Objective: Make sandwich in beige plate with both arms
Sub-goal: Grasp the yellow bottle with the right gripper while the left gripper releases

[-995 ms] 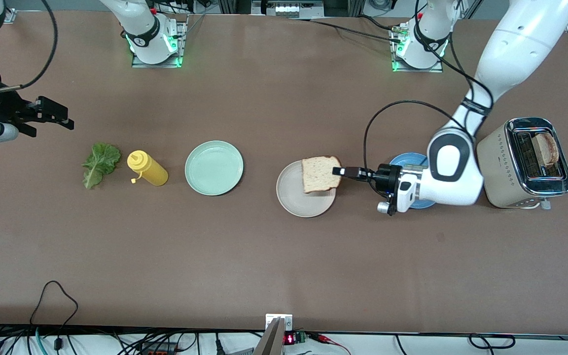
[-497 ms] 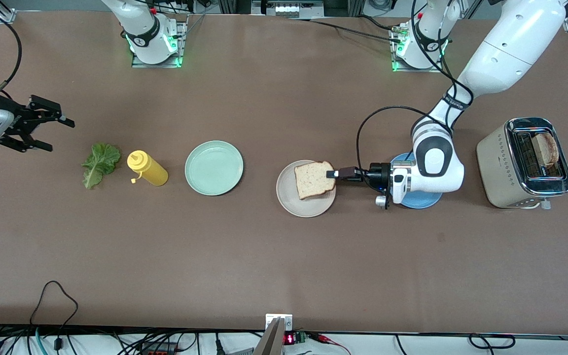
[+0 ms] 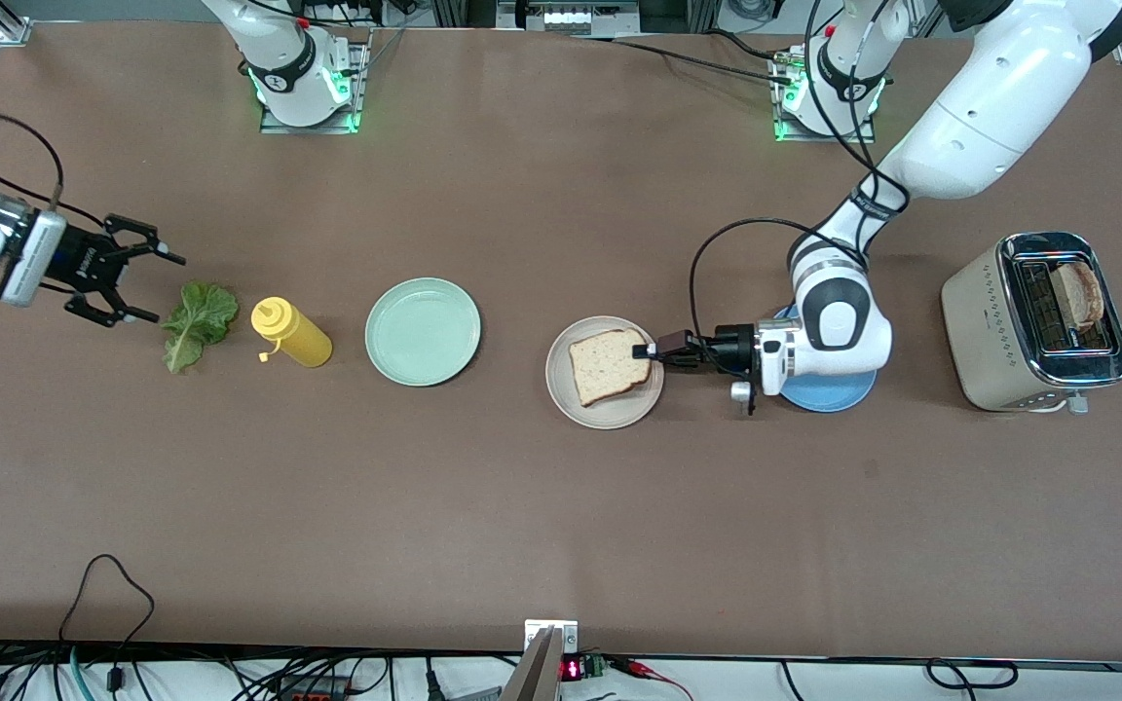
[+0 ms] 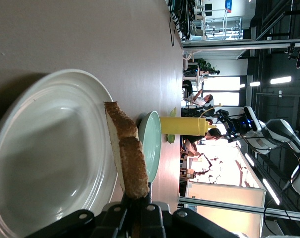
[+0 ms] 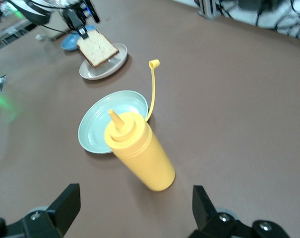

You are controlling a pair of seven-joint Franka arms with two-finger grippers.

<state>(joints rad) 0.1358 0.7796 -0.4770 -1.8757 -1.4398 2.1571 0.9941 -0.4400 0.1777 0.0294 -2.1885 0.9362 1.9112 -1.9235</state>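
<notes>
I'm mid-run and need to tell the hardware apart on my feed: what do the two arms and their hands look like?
Both arms are glossy white with rounded joint housings and dark bands at the joints. A looping black cable runs to the left hand, another to the right hand. Each hand is black with two fingers on a white and grey wrist block. Both bases glow green.

The left hand [image 3: 641, 351] pinches a bread slice [image 3: 606, 366] over the beige plate [image 3: 588, 409].
</notes>
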